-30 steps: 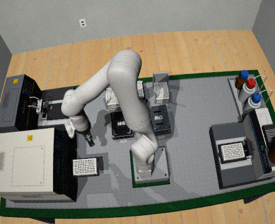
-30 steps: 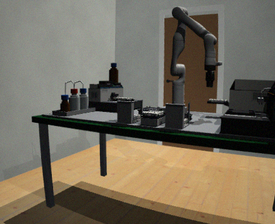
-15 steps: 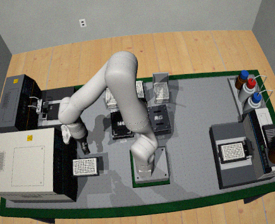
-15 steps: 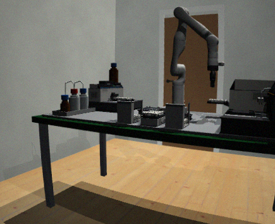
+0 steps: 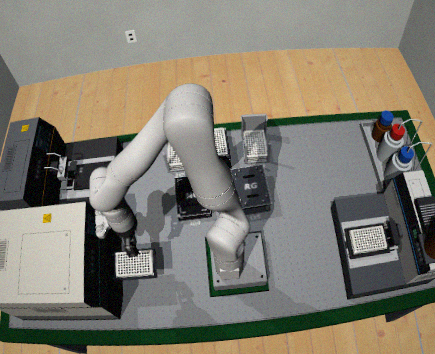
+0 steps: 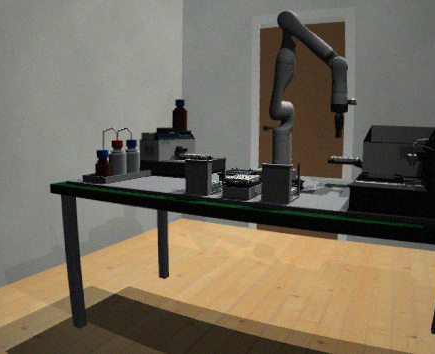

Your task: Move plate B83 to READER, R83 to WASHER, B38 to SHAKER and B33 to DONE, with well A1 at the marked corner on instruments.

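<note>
My gripper (image 5: 131, 250) (image 6: 339, 132) is open and empty. It hangs well above the far long edge of a white well plate (image 5: 136, 264) (image 6: 345, 160) that lies on the tray in front of the white READER housing (image 5: 36, 255) (image 6: 391, 145). Another plate (image 5: 367, 239) (image 6: 196, 157) sits on the DISPENSER at the right. A plate (image 5: 221, 141) (image 6: 241, 178) sits on the low station between the two stack racks, partly hidden by my arm. One rack (image 5: 255, 142) (image 6: 198, 176) shows a plate inside. The other rack (image 5: 173, 159) (image 6: 278, 183) is mostly hidden by my arm. I cannot read the plate labels.
The dark WASHER (image 5: 26, 160) stands at the back left with a bare black stage (image 5: 93, 160). The RG nest (image 5: 251, 187) and the N6 nest (image 5: 193, 200) lie mid-deck. Bottles (image 5: 393, 137) (image 6: 117, 157) stand at the back right. My arm base (image 5: 236, 260) is at the front middle.
</note>
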You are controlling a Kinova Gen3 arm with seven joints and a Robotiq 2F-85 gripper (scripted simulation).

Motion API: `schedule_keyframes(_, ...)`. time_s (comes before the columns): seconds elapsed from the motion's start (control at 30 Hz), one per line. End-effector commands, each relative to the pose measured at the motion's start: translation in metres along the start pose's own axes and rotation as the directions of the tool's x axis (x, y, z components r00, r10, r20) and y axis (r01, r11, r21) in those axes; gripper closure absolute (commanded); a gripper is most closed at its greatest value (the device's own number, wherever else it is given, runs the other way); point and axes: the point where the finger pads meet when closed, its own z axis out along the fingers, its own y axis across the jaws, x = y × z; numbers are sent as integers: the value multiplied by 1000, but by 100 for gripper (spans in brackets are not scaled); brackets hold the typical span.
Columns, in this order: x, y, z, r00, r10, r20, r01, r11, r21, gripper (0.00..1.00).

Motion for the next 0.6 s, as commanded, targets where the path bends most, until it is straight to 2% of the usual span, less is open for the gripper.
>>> schedule_keyframes(0.0, -7, -14, 0, 997, 74, 1, -74, 997, -11, 0)
schedule_keyframes(0.43, -25, -46, 0, 997, 74, 1, -74, 997, -11, 0)
schedule_keyframes(0.57, -25, -46, 0, 997, 74, 1, -74, 997, -11, 0)
